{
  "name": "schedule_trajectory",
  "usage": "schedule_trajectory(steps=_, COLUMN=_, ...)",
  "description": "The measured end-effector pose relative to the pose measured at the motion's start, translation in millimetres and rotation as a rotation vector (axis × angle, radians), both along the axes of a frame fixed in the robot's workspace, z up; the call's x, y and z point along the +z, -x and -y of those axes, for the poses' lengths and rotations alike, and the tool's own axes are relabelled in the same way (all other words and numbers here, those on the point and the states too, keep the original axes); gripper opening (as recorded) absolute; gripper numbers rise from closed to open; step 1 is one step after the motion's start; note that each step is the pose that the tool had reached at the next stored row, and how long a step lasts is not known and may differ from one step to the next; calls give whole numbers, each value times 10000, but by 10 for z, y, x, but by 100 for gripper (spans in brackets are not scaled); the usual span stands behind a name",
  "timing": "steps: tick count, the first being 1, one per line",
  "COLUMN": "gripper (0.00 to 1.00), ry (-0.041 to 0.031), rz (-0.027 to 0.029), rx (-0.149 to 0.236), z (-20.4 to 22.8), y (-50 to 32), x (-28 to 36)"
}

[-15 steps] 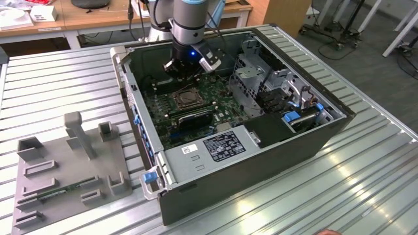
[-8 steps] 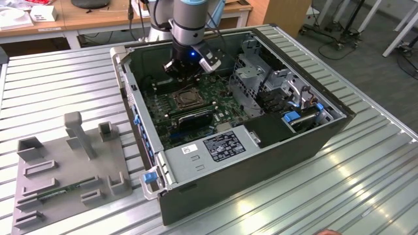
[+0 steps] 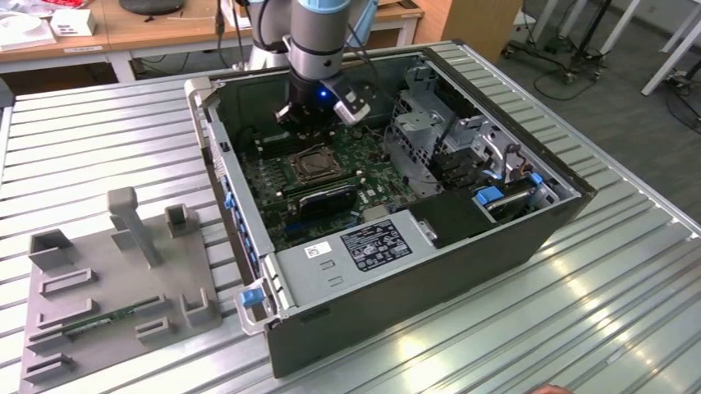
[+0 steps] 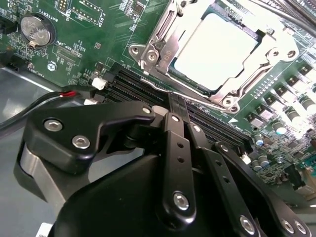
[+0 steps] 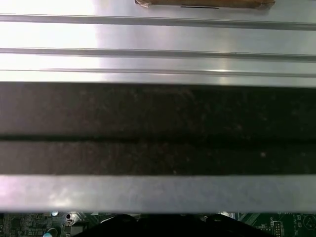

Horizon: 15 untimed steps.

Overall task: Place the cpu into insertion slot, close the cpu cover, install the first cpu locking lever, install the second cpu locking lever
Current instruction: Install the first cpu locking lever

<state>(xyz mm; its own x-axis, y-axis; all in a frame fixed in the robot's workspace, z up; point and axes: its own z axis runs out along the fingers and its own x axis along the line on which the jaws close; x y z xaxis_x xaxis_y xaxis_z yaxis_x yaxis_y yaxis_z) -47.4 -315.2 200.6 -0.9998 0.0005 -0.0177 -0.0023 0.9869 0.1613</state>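
Note:
The cpu [image 4: 215,49] lies flat in the insertion slot [image 3: 312,164], its pale metal top showing through the window of the cpu cover [image 4: 155,57]. The cover's silver frame is down around the chip. In the second wrist view my gripper [image 4: 171,112] is shut with nothing between its black fingers [image 4: 175,148]. It hovers over the long memory slots, a short way off the socket's corner. In the exterior view the gripper [image 3: 315,121] hangs inside the computer case, just behind the socket.
Black memory slots [image 4: 143,86] run beside the socket. A coin battery [image 4: 34,30] and a red-and-black cable [image 4: 64,94] lie close by. A metal drive cage [image 3: 438,135] and the power supply [image 3: 367,245] crowd the case. A grey fixture plate [image 3: 110,287] sits outside it.

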Motion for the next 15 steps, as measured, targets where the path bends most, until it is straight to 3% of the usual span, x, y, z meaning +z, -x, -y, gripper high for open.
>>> schedule_trajectory(steps=15, gripper=11, ry=16, rz=-5, rx=0, z=3, y=1, x=-72)
